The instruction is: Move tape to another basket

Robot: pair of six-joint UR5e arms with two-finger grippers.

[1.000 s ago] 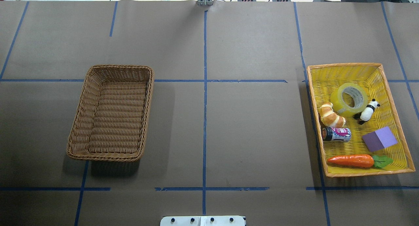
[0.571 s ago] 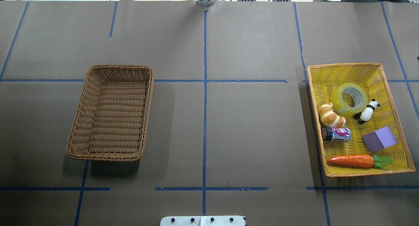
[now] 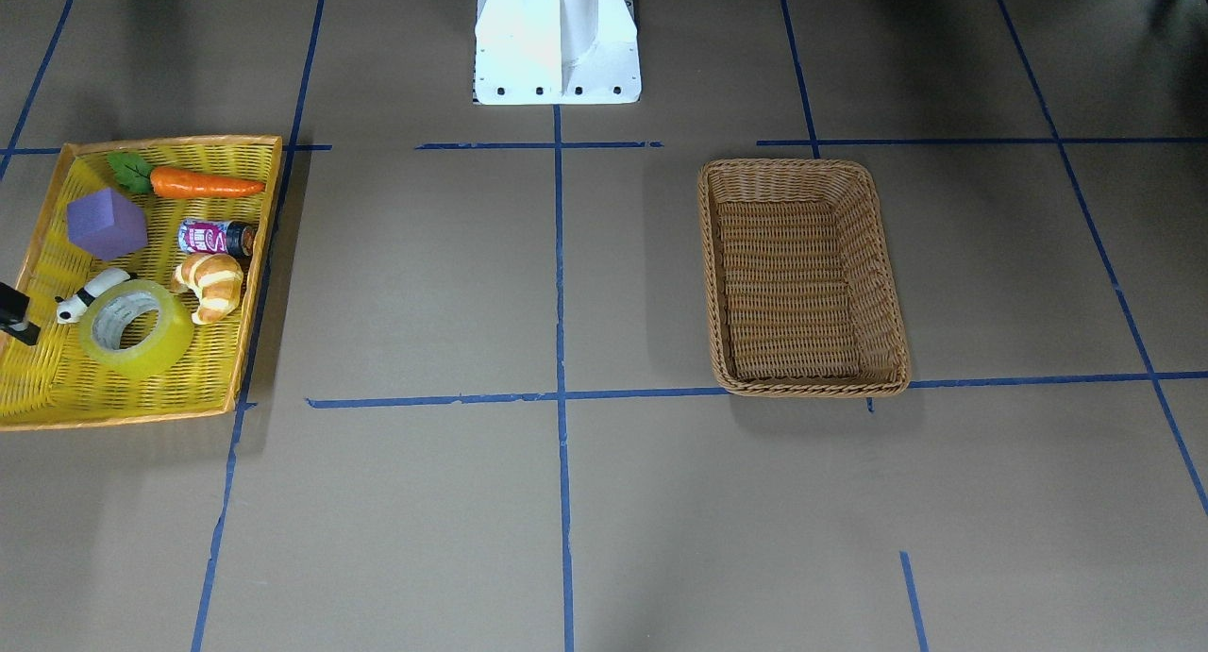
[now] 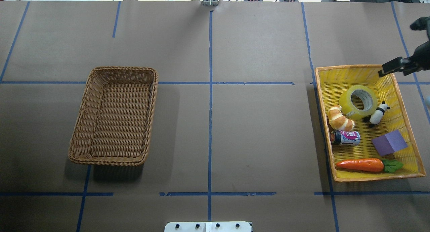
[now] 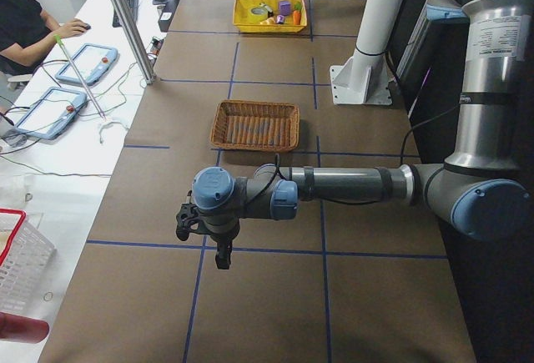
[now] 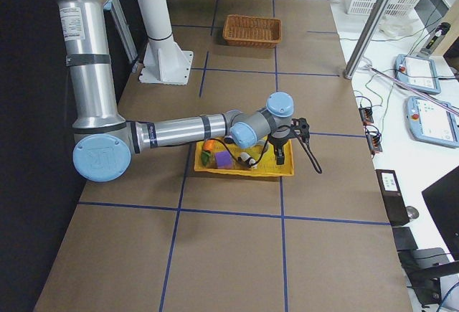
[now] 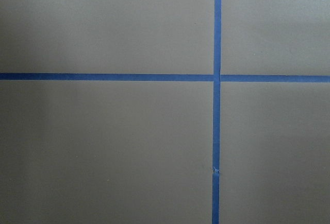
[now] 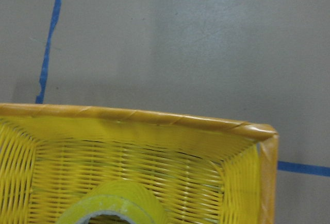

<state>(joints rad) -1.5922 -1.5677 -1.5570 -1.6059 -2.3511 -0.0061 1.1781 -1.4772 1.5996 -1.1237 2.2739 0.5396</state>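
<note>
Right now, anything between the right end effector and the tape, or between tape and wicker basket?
Nothing visible. The right end effector hangs over the far corner of the yellow tray, open space to the tape. The panda and croissant crowd its near side. Bare table leads to the wicker basket.

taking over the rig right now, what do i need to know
Right gripper hovers by the yellow tray's far corner, holding nothing; open or shut unclear.
Left gripper hangs over bare table, off from both baskets; state unclear.
Tape lies in the yellow tray, beside croissant and panda.
Brown basket holds nothing.
Done: nothing. Left: grasp tape, carry to brown basket, release.
</note>
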